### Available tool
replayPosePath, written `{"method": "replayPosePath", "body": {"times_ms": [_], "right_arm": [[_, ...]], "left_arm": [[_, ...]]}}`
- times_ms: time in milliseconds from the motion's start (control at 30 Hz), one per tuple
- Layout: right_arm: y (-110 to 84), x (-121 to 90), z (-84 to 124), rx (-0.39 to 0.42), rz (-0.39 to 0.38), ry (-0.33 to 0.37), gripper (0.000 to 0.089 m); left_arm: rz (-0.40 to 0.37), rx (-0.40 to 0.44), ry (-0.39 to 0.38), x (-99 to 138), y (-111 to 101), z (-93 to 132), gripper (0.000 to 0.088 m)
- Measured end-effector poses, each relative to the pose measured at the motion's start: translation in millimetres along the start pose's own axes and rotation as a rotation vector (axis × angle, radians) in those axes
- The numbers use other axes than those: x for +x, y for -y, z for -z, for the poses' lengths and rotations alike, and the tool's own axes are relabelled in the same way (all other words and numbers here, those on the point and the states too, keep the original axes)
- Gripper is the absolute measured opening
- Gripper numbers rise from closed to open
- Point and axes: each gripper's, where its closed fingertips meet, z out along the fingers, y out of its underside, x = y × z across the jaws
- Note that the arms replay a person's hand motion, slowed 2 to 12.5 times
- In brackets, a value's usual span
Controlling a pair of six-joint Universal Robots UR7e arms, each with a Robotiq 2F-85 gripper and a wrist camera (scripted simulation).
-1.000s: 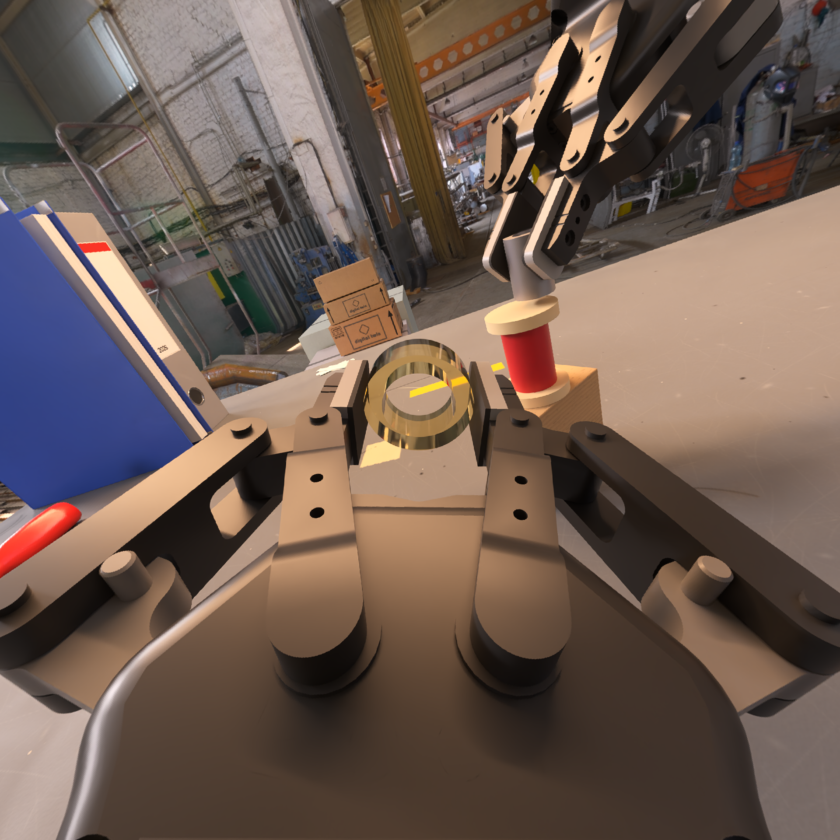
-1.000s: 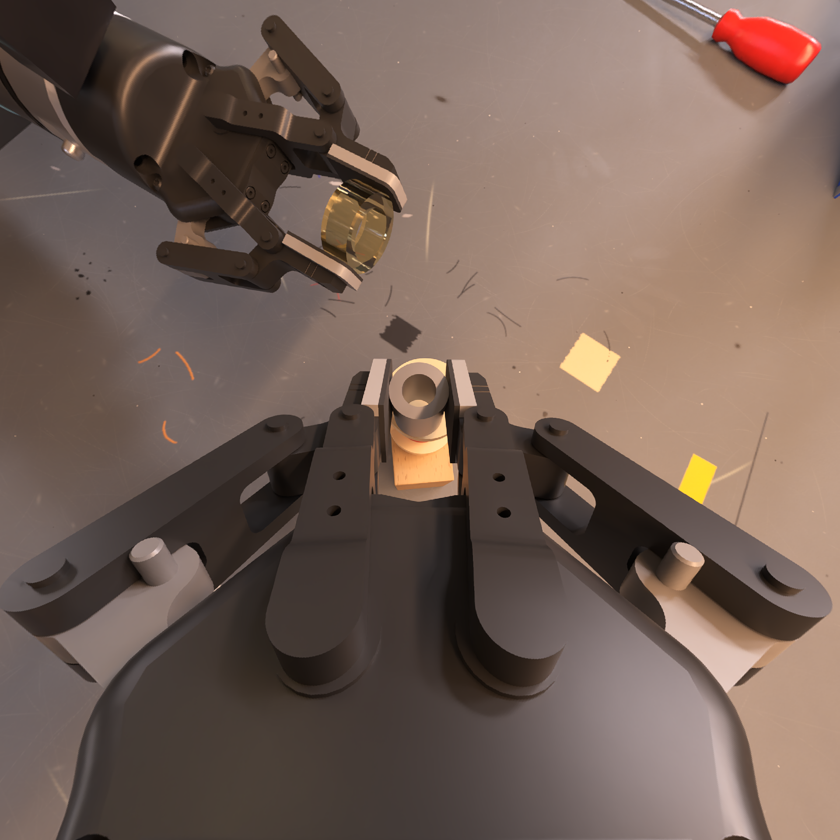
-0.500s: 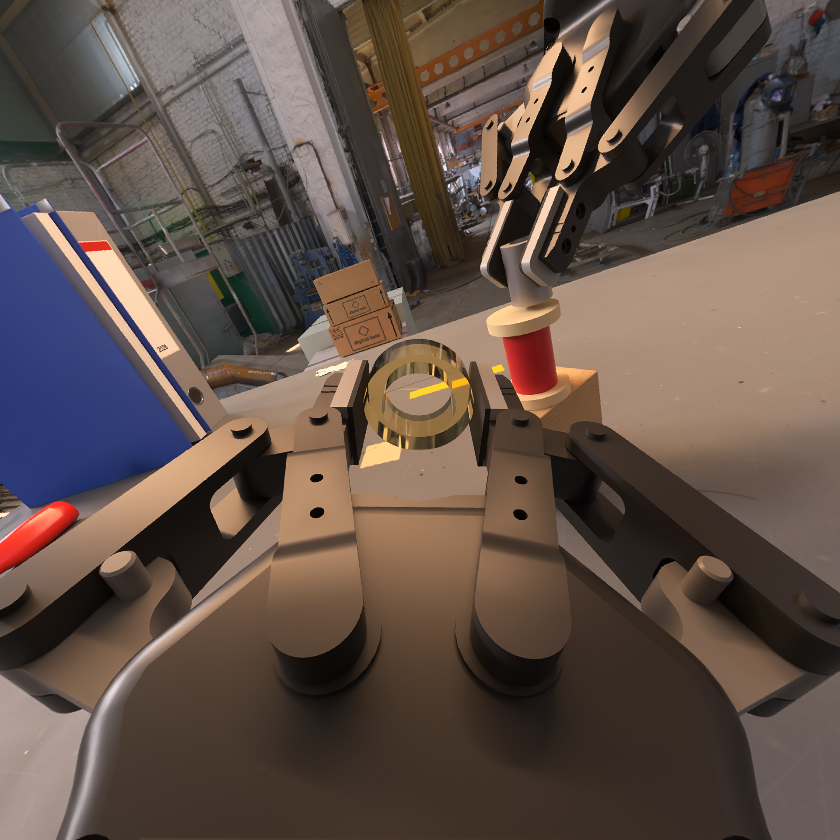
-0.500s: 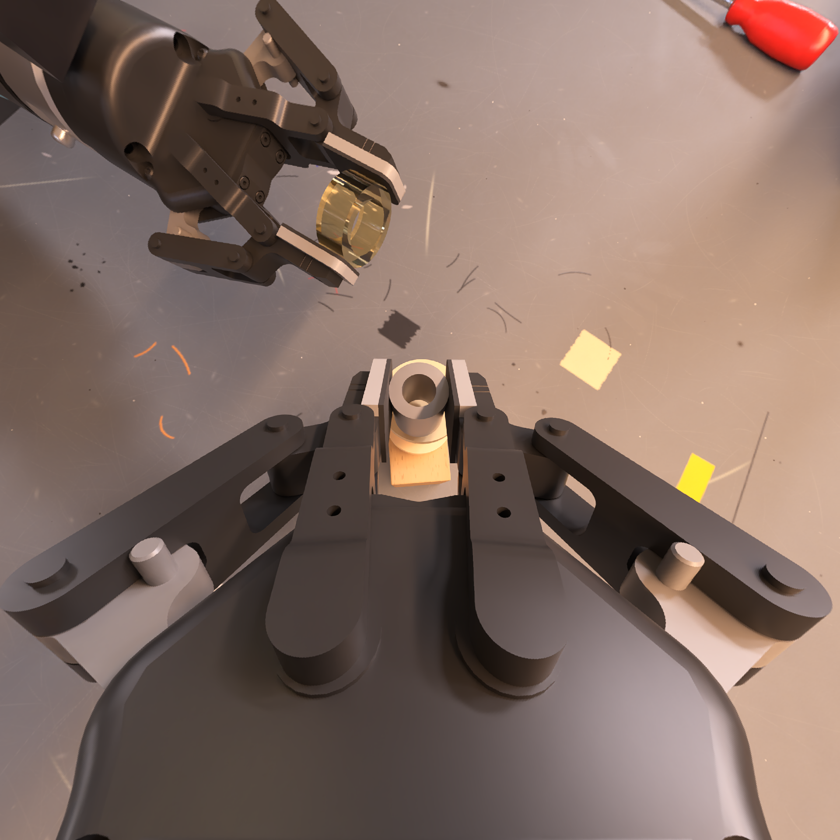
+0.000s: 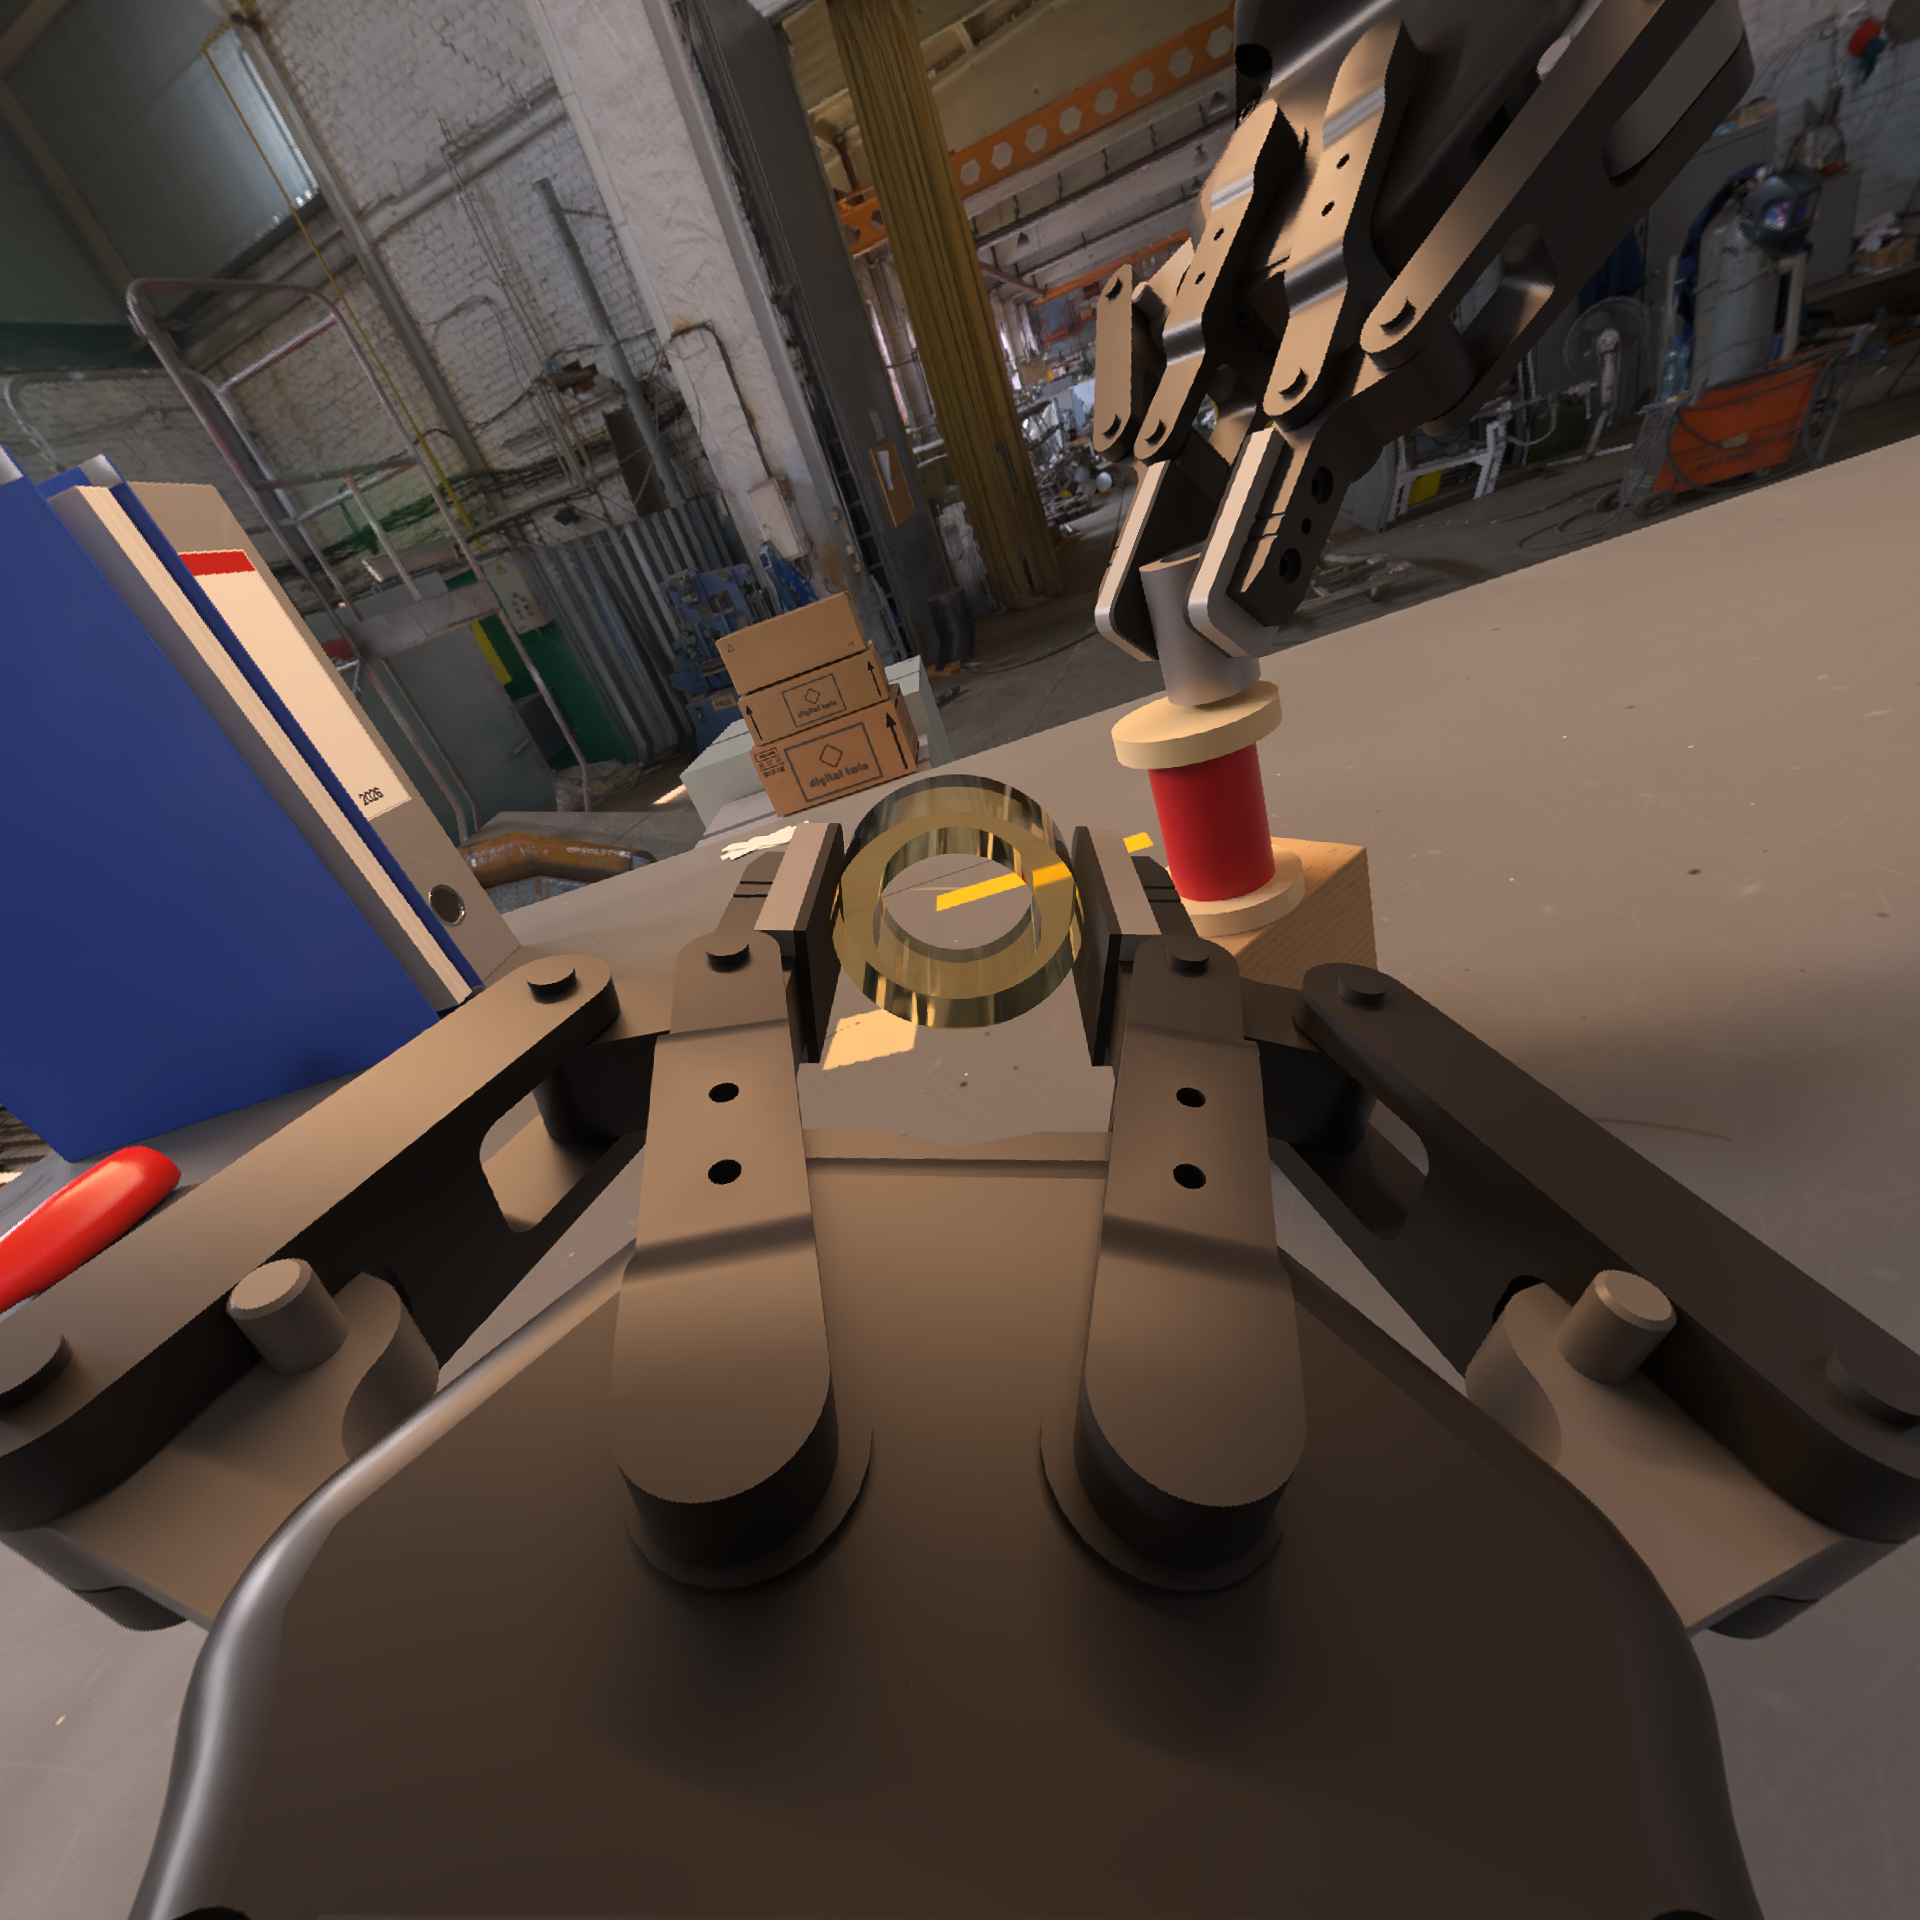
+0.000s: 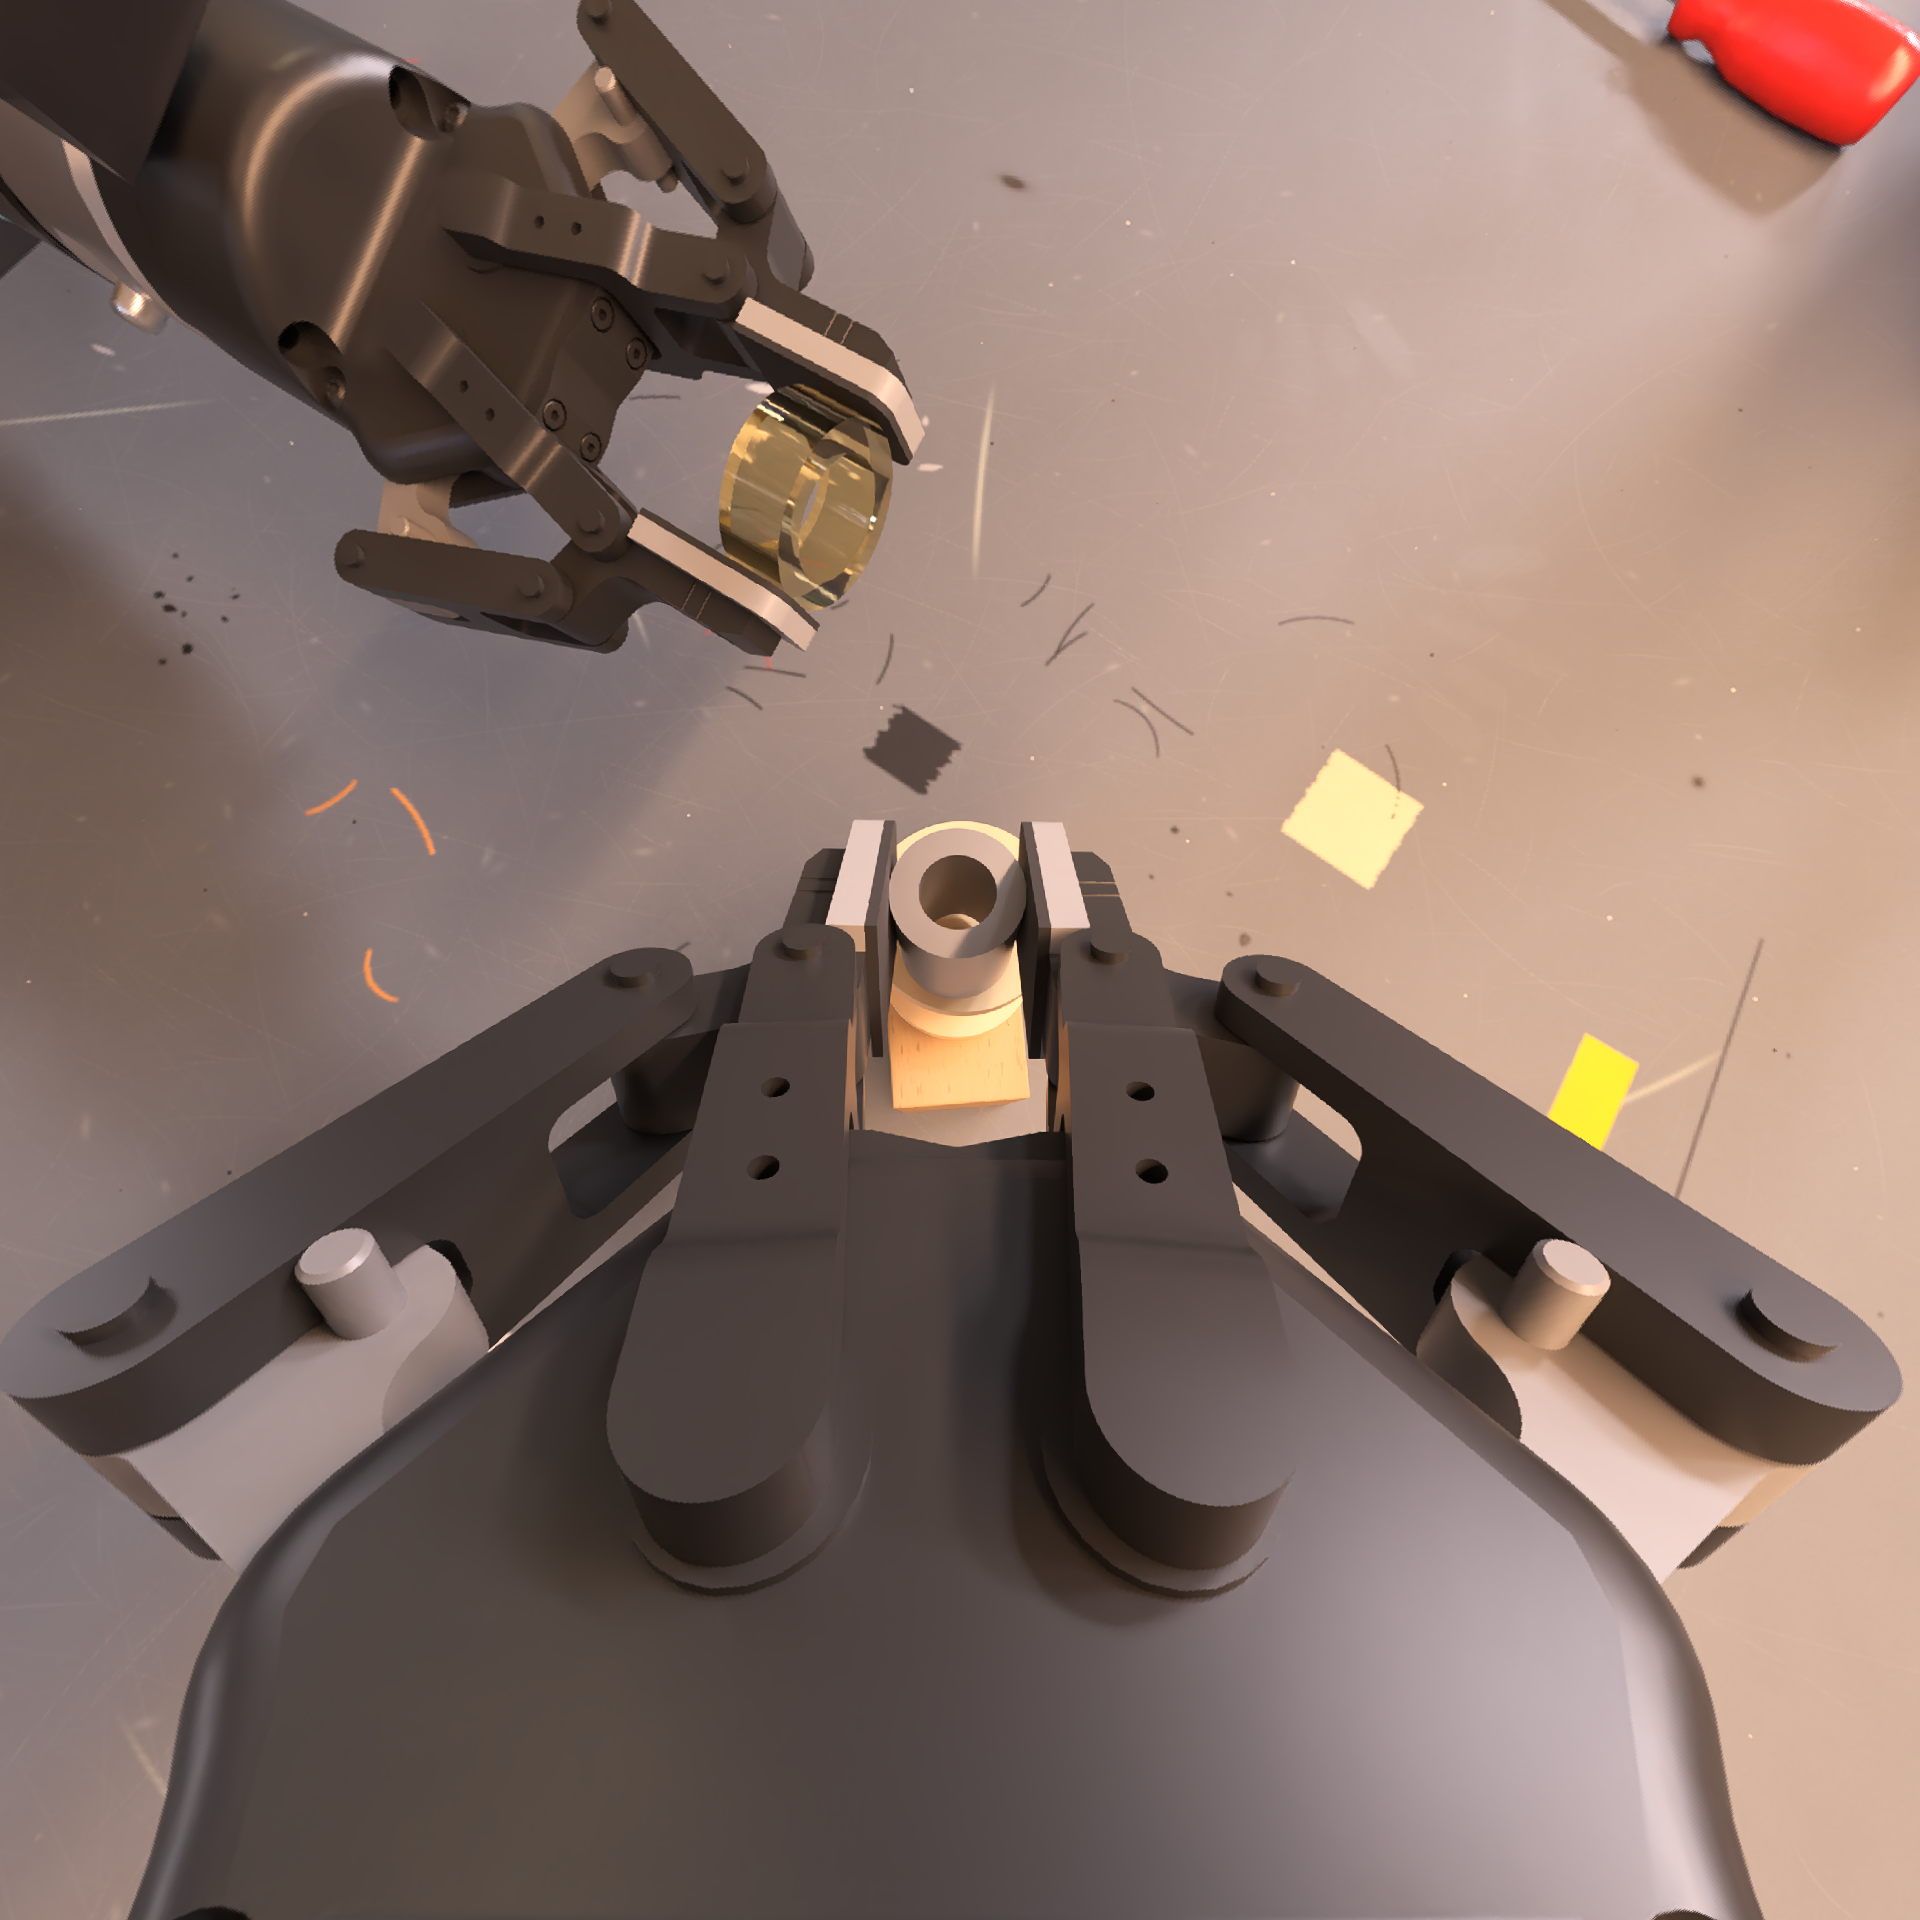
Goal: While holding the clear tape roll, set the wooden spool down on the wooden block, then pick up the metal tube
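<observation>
The left hand [image 5: 956, 914] is clenched on the clear tape roll [image 5: 956, 902], one pad on each side of its curved outer rim, holding it above the grey counter [image 5: 1621, 790] with its round opening facing the left wrist camera. In the right wrist view the same roll [image 6: 805, 497] hangs well off the counter [image 6: 1351, 364], apart from the other things.

The right hand [image 6: 956, 883] points down at a slant and grips the metal tube [image 6: 954, 906], a short grey pipe standing upright between its pads. In the left wrist view the tube [image 5: 1179, 623] sits just over the top disc of the wooden spool [image 5: 1210, 816]; whether it touches cannot be told. The spool, wound in red, stands upright on the wooden block [image 5: 1314, 914], which rests on the counter.

A blue binder [image 5: 156, 831] stands at the left; its pale spine label carries a red band and small print. Stacked cardboard boxes [image 5: 821, 717] behind bear printed marks. A red tool handle [image 6: 1808, 62] lies on the counter, with a pale yellow square [image 6: 1351, 819] and a yellow strip [image 6: 1592, 1089] near the block
</observation>
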Motion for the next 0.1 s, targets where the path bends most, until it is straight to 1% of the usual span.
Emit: {"method": "replayPosePath", "body": {"times_ms": [100], "right_arm": [[-0.1, 0.2, 0.0, 0.001, 0.000, 0.000, 0.0209]], "left_arm": [[0.001, 0.000, 0.000, -0.1, 0.0, 0.0, 0.0387]]}}
